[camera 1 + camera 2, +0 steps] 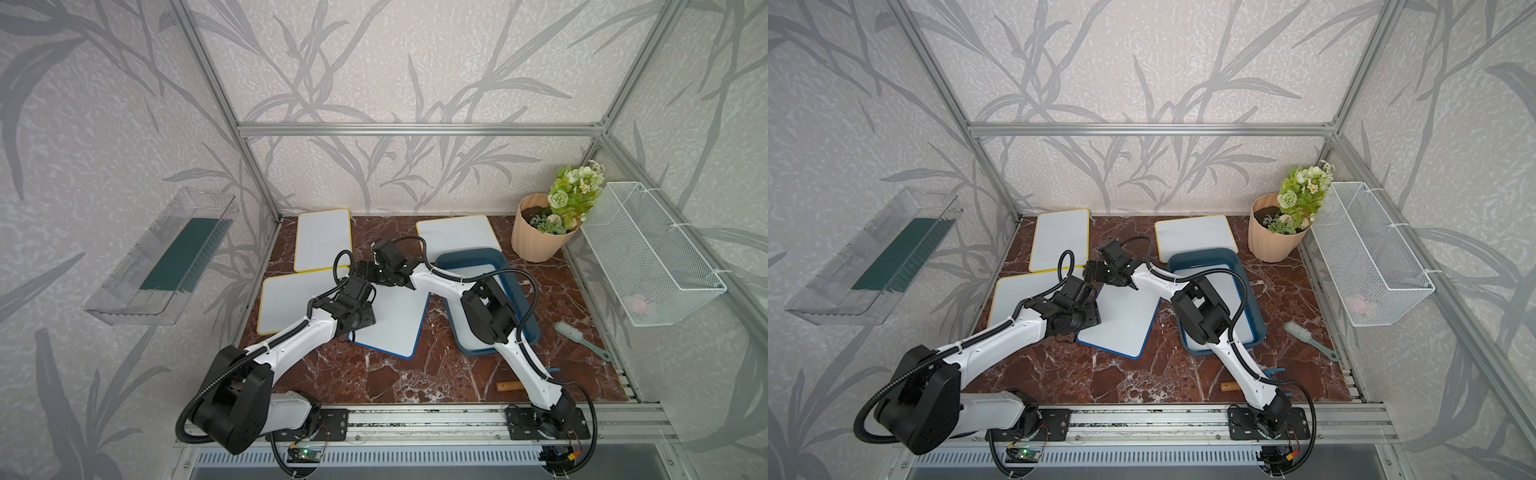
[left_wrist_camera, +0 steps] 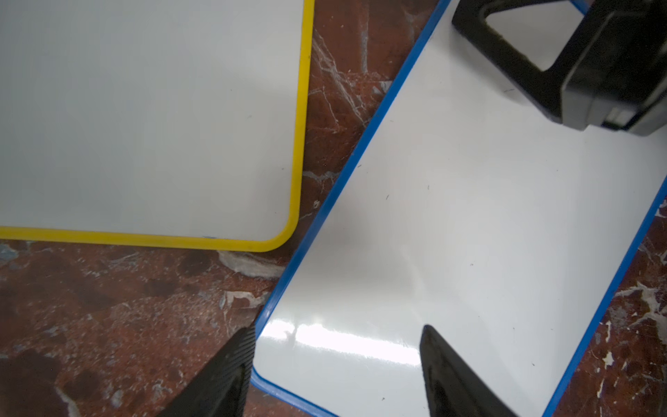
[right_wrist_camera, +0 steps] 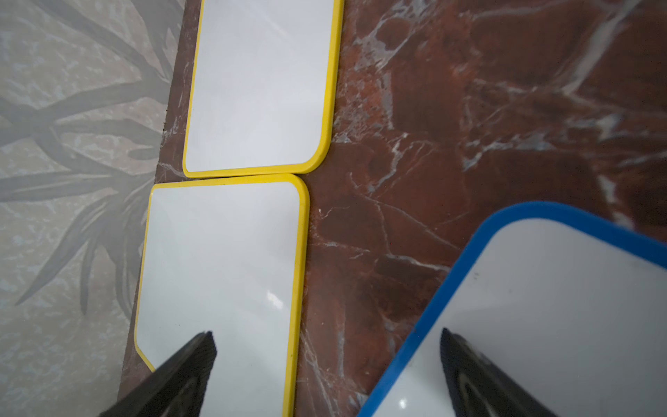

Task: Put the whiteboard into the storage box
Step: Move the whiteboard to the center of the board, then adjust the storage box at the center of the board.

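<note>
Straddling blue-rimmed whiteboard edges, both jaws spread

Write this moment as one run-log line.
left hand: open at blue-edged whiteboard | right hand: open at its end | whiteboard: on table, beside storage box

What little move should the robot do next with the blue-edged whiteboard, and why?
Probably the left gripper should close on the edge of the blue-rimmed rectangular whiteboard. Its jaws stand open, one finger outside the rim, one over the white face; the board lies on the red marble table beside the dark teal plastic storage box, not in it.
</note>
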{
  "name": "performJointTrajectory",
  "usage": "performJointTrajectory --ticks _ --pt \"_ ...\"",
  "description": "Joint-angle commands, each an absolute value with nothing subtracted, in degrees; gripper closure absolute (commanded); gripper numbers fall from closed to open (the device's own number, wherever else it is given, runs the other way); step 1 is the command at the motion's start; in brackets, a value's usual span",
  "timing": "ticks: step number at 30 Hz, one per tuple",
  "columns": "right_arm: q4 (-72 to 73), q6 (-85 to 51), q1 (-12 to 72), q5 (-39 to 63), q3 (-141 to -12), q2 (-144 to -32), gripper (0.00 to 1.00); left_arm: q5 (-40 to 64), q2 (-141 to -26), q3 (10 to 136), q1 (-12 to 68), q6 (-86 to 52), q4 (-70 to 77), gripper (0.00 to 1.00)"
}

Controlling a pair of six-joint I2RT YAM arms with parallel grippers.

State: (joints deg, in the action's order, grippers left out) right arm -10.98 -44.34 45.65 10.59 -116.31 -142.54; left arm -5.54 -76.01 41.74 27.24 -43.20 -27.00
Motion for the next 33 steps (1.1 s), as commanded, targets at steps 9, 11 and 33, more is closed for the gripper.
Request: performJointTrajectory --ticks 9,11,33 --pt "-15.2 -32.9 41.9 3.7 -101.1 -123.8 0.01 -4.8 -82.0 45.0 28.2 -40.2 -23.6 0.28" --pt "-15.6 -33.3 41.9 1.1 -96.2 -119.8 0.01 -5.2 -83.0 46.2 28.4 -39.4 -23.5 0.28" --pt "-7.7 -56.8 47.4 -14.9 -65.5 -107.1 0.01 -13.0 -93.8 52.6 28.3 -29.3 -14.2 0.25"
